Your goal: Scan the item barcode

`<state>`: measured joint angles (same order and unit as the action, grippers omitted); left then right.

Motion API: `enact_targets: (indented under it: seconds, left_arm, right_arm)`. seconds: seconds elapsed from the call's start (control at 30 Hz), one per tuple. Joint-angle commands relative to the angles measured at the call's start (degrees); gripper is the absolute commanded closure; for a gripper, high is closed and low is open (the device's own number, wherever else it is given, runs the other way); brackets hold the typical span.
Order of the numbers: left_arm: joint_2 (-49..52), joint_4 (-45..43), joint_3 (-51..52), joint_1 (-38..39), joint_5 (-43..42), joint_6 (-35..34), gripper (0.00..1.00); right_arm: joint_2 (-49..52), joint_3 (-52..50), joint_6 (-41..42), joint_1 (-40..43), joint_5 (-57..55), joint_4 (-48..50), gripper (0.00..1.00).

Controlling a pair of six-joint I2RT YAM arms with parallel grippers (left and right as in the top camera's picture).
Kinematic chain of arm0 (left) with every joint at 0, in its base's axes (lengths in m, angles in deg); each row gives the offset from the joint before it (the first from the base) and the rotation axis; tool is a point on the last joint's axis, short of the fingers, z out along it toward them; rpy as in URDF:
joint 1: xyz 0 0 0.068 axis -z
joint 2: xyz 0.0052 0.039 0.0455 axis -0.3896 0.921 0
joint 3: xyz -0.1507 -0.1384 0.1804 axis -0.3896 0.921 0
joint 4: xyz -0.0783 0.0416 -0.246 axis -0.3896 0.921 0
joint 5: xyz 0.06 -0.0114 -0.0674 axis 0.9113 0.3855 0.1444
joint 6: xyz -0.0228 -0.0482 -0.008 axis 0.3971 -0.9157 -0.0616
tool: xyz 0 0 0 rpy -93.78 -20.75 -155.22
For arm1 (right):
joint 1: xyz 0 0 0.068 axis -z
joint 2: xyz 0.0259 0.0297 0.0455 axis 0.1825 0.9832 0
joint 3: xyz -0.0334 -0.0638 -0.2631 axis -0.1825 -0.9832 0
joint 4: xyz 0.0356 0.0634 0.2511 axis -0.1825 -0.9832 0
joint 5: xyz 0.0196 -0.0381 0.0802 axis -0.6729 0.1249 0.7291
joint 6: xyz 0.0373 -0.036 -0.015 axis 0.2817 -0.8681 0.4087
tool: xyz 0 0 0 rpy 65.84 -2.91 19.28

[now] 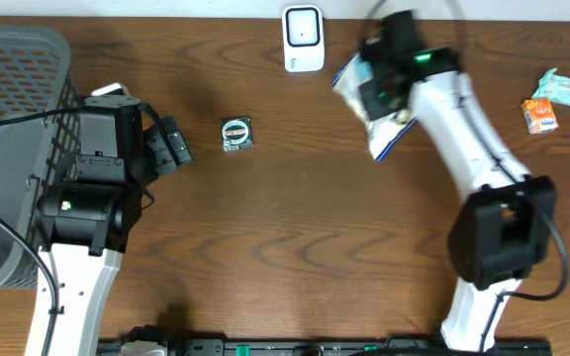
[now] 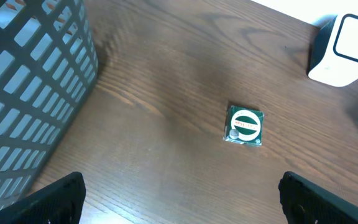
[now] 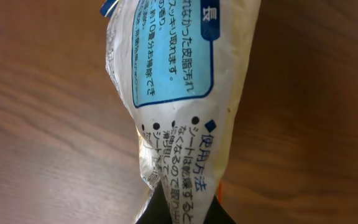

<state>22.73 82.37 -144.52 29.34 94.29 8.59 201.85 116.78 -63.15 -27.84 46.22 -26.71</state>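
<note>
1. Starting at the left, next to the grey basket (image 1: 8, 99): little hazard from the left pincer (image 1: 176, 145), spread wide apart on nothing, well short of the small green packet (image 1: 237, 133) on the desk (image 1: 285, 227).
2. Moving right to the white scanner (image 1: 303, 38): could be knocked or shoved askew by a pouch swung in too close, lying just beside it as things stand.
3. Gripping only the thin gathered end of the white pouch (image 3: 179, 93) with the right pincer (image 3: 178, 210), clamped shut on it: may let the slick film slide free on a quick turn. Could also fail to read, with the barcode unseen in any view and perhaps turned away from the scanner or lying across a crease.
4. Posing the left arm: folded low beside the basket, wrist aimed rightward toward the green packet.
5. Posing the right arm: stretched from the front edge up and leftward across the desk, wrist close to the scanner, pouch reaching out ahead of the fingers. Cannot tell whether lifted clear of the desk. Spare packets (image 1: 552, 99) lying far right.
</note>
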Motion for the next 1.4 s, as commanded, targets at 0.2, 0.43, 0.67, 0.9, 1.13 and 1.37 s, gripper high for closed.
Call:
enact_targets:
  seconds: [0.2, 0.43, 0.67, 0.9, 1.13, 1.37]
  left_arm:
    - [-0.3, 0.0, -0.1, -0.2, 0.3, 0.8, 0.02]
    - [-0.3, 0.0, -0.1, -0.2, 0.3, 0.8, 0.02]
    - [-0.3, 0.0, -0.1, -0.2, 0.3, 0.8, 0.02]
    - [-0.3, 0.0, -0.1, -0.2, 0.3, 0.8, 0.02]
    - [-0.3, 0.0, -0.1, -0.2, 0.3, 0.8, 0.02]
    - [-0.3, 0.0, -0.1, -0.2, 0.3, 0.8, 0.02]
  right_arm:
    - [7.5, -0.1, 9.2, -14.3, -33.2, -3.7, 0.99]
    - [8.8, 0.0, 11.8, -21.7, -24.0, -4.7, 0.82]
    - [8.8, 2.3, 14.4, -25.1, -11.6, -3.8, 0.59]
    - [8.7, 7.5, 14.4, -24.0, -9.4, -6.8, 0.3]
    - [8.7, 13.0, 14.5, -18.8, 7.6, -7.3, 0.28]
    - [8.7, 12.1, 14.6, -11.8, 11.8, -8.4, 0.1]
